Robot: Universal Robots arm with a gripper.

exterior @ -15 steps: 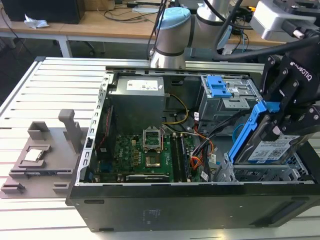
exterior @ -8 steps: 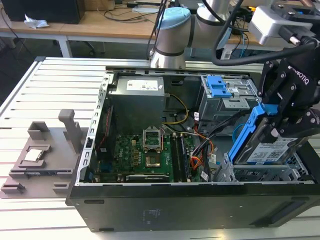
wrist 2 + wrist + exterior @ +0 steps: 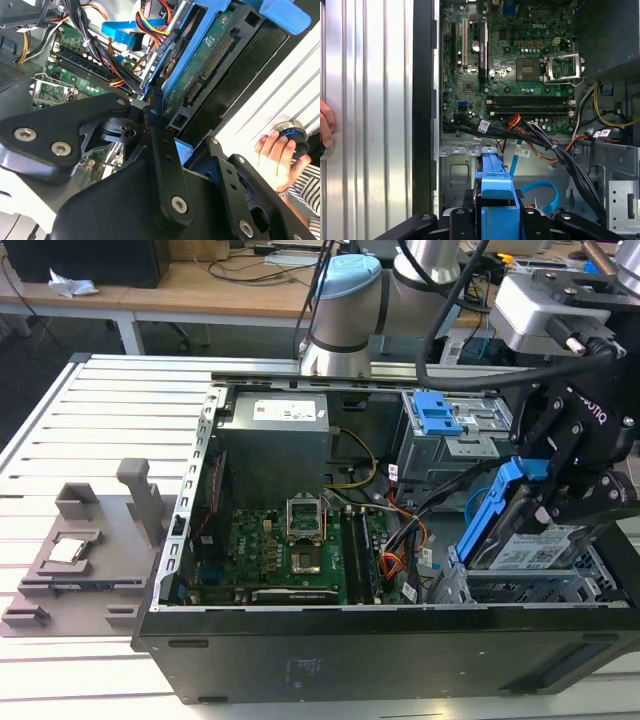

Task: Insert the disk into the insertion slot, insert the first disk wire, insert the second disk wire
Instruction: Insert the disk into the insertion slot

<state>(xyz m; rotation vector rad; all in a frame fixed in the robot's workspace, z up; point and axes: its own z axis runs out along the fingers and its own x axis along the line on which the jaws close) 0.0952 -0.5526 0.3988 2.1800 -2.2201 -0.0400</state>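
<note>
Disk in its blue carrier hangs tilted, one end up, at 4 o'clock of the open case in the exterior view. It sits just above the slot, not seated. Gripper is part open around the carrier.

Step in hand, by my read: disk insertion. The disk's connector edge is bare, and the wire bundle and light-blue cable lie loose near the motherboard.

Seating it likely calls for levelling the disk and squaring it to the bay.

Room is tight: tall cage at 12 o'clock of the slot, black case wall at 6, loose cables at 9.

Person's hand is on a knob outside the case.
</note>
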